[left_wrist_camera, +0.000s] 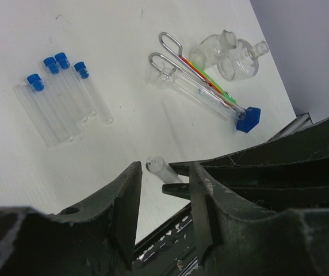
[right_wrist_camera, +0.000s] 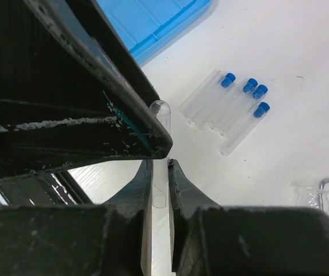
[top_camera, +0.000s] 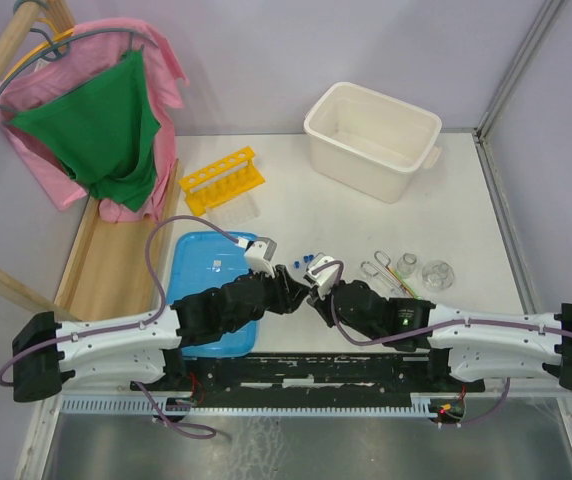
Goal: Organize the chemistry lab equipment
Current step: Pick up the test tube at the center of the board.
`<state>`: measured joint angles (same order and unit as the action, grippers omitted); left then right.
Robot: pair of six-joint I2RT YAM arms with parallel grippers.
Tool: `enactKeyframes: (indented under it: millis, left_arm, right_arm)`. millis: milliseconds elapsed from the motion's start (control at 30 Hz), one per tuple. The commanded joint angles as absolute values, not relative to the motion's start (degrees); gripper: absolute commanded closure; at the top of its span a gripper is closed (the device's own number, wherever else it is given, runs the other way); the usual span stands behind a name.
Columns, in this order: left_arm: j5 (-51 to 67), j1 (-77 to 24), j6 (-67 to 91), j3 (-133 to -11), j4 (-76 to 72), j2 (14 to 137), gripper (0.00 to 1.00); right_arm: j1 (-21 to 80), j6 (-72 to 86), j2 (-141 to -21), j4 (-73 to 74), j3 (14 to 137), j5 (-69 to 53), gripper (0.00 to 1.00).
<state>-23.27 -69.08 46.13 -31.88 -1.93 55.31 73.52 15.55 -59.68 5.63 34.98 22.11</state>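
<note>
Beside lid point(top_camera: 194, 258) | right jaws pinch tube point(right_wrist_camera: 164, 121); left jaws apart | capped tubes point(left_wrist_camera: 94, 96) near

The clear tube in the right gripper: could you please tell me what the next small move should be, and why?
Probably close the left gripper on the free end of the clear tube. The right gripper pinches it farther along, and that end lies between the left gripper's open fingertips, so a handover looks ready.
</note>
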Motion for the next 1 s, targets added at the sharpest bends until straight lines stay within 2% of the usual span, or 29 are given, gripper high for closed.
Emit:
enactKeyframes:
  millis: [0,600,967]
  left_arm:
    - [-22.16,-68.82,48.33,-33.16,-5.89,56.25,0.56]
    - [-23.88,-68.77,48.14,-32.37,-8.01,57.62,0.62]
    - [-23.88,-68.78,48.24,-31.93,-10.5,59.67,0.59]
  right_arm:
    - [74.17,14.89,-58.14,2.78,34.64,26.15,0.87]
    - [74.78,15.72,-56.28,3.03,33.37,26.94,0.87]
    - [74.88,15.99,-54.93,3.45,32.96,25.66,0.87]
